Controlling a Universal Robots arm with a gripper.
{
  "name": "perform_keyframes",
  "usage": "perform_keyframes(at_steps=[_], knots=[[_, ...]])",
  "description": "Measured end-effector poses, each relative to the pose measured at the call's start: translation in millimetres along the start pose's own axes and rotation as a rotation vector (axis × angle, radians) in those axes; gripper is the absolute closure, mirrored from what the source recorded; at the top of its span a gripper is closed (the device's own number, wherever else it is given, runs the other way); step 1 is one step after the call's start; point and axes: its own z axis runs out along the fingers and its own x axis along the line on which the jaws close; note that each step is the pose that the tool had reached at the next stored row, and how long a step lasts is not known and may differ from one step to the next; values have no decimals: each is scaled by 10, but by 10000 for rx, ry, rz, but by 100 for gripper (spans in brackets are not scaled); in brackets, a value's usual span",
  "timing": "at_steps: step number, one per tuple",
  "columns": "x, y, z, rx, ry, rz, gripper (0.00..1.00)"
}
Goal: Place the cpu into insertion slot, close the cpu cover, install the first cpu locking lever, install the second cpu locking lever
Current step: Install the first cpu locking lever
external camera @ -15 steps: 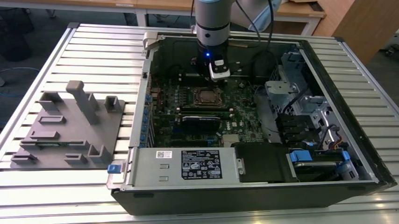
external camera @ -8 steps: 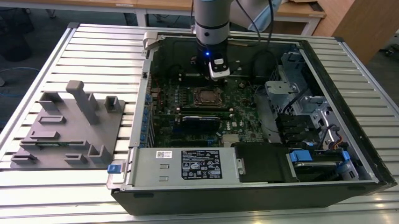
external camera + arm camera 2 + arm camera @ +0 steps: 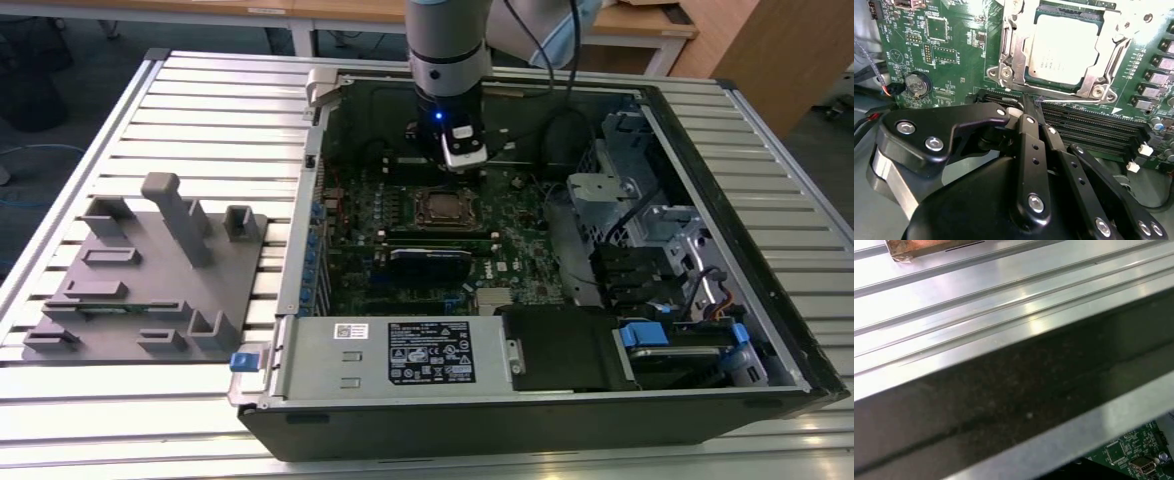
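the gripper (image 3: 1030,102), black fingers (image 3: 1026,150) pressed together, sets its tips against the thin locking lever (image 3: 1074,100) along one edge of the cpu cover (image 3: 1011,45), which lies flat over the cpu (image 3: 1061,47), near the middle of the motherboard (image 3: 949,55).

In the second wrist view the cpu cover (image 3: 1013,45) runs off the picture's edge, and the gripper (image 3: 1030,102) hides part of the memory slots (image 3: 1094,125).
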Motion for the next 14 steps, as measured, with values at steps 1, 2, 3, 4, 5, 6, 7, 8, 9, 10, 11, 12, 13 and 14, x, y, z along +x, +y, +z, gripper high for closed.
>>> perform_keyframes(at_steps=[1, 2, 3, 4, 5, 6, 7, 8, 9, 10, 11, 12, 13, 14], knots=[[9, -4, -1, -10, -16, -1, 89], [18, -7, -1, -19, -34, -3, 89], [25, -10, 0, -29, -52, -5, 89], [32, -13, 1, -42, -67, -5, 89], [37, -16, 3, -57, -78, -5, 89], [40, -17, 5, -71, -89, -5, 89], [42, -18, 7, -80, -102, -6, 89], [43, -19, 9, -88, -114, -8, 89], [43, -19, 12, -98, -126, -8, 89], [44, -20, 15, -112, -135, -8, 89], [46, -21, 17, -125, -145, -7, 89], [48, -22, 19, -130, -153, -7, 89], [50, -22, 19, -133, -159, -7, 89], [51, -23, 20, -137, -165, -8, 89]])
